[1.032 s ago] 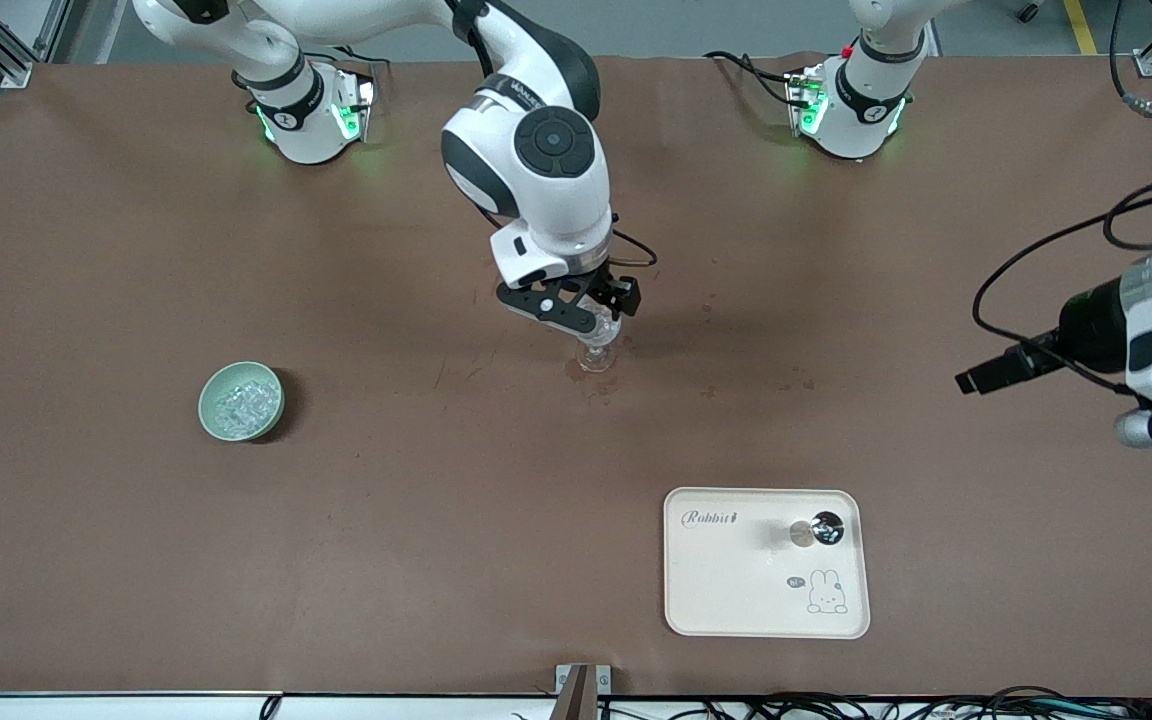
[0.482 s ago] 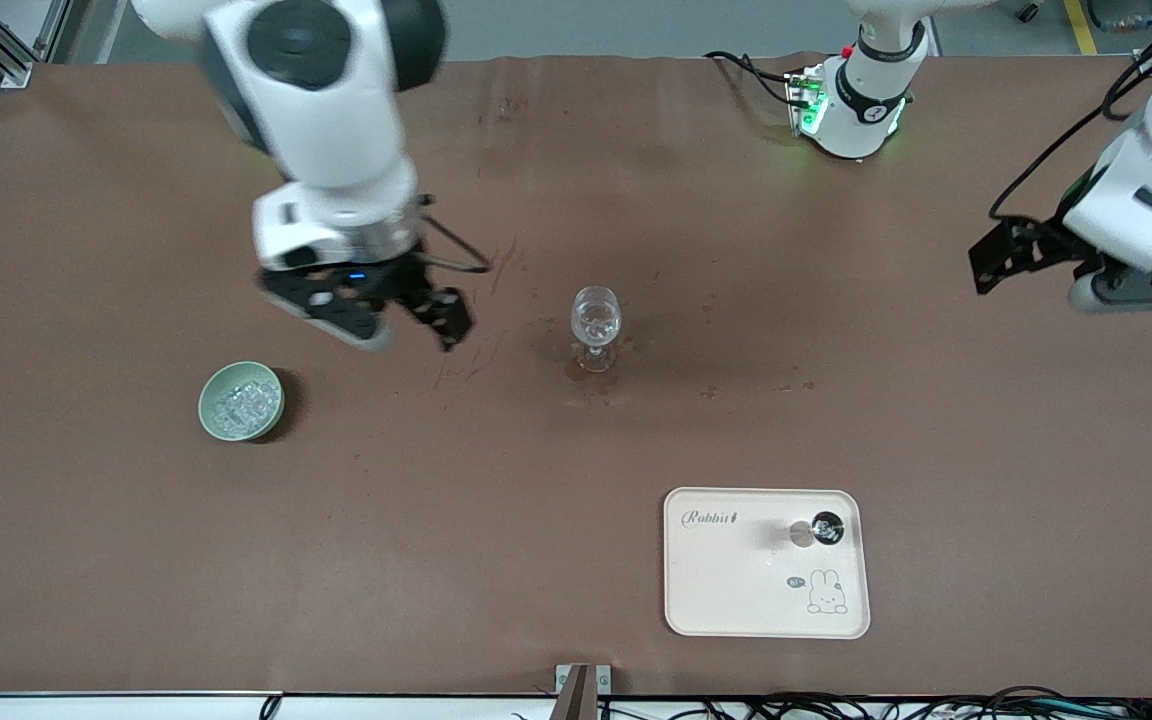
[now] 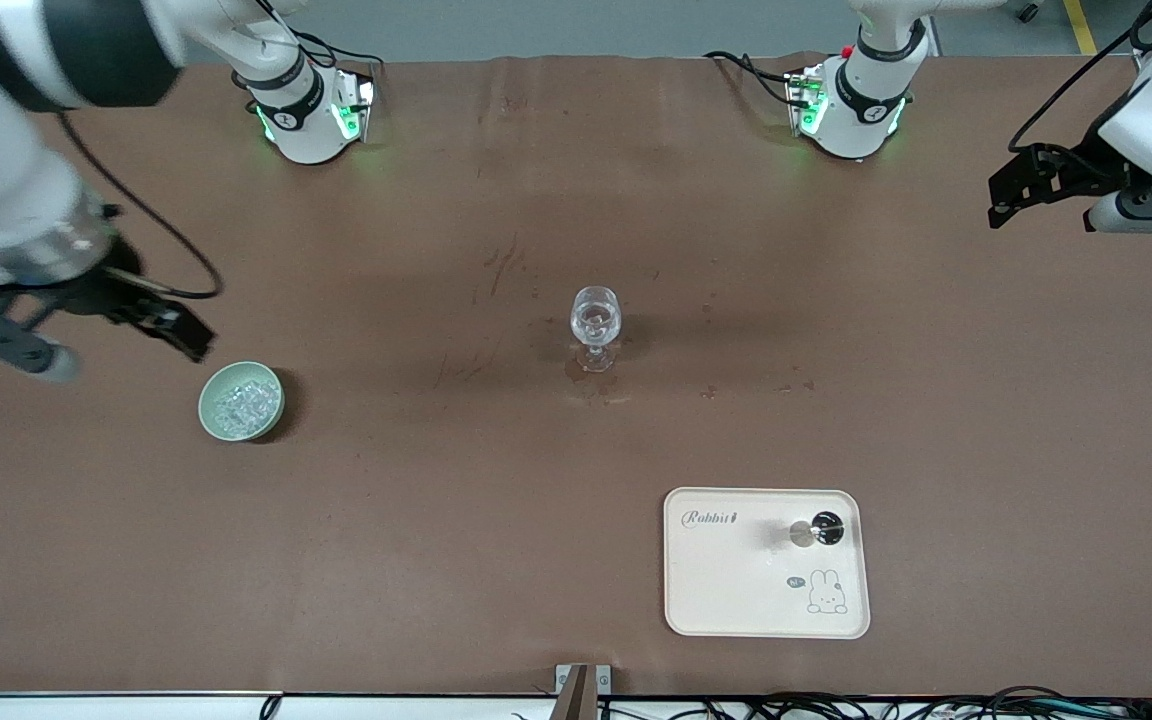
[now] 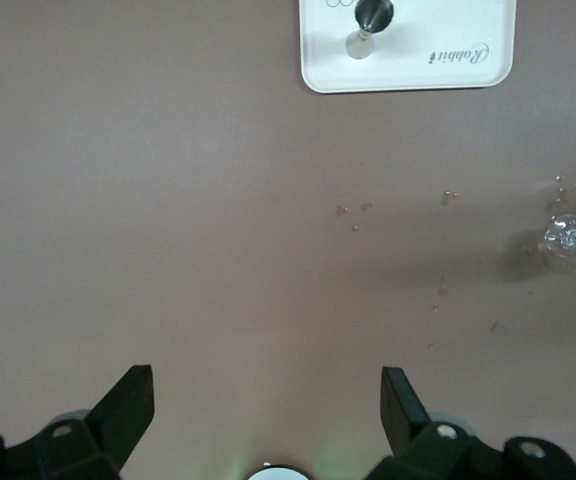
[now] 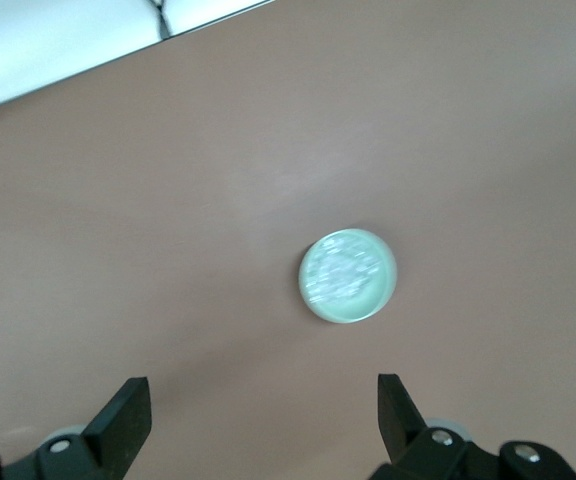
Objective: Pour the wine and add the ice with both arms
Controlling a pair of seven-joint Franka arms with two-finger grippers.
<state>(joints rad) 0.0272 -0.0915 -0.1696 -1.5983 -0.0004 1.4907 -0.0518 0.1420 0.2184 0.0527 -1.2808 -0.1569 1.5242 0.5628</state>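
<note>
A clear stemmed glass (image 3: 596,322) stands upright mid-table, with something clear glinting inside; it also shows in the left wrist view (image 4: 565,235). A pale green bowl (image 3: 241,401) of ice (image 3: 239,403) sits toward the right arm's end, and shows in the right wrist view (image 5: 348,277). My right gripper (image 3: 114,348) is open and empty, up in the air over bare table beside the bowl (image 5: 263,410). My left gripper (image 3: 1058,208) is open and empty, raised over the left arm's end of the table (image 4: 265,400).
A cream tray (image 3: 736,590) with a rabbit print lies nearer the front camera than the glass, with a small metal-and-black stopper (image 3: 816,530) on it. The tray (image 4: 438,30) and stopper (image 4: 365,22) show in the left wrist view. Small stains dot the brown mat around the glass.
My right gripper has swung from over the glass to beside the bowl at the right arm's end. My left gripper has moved up toward its base. The glass stands uncovered.
</note>
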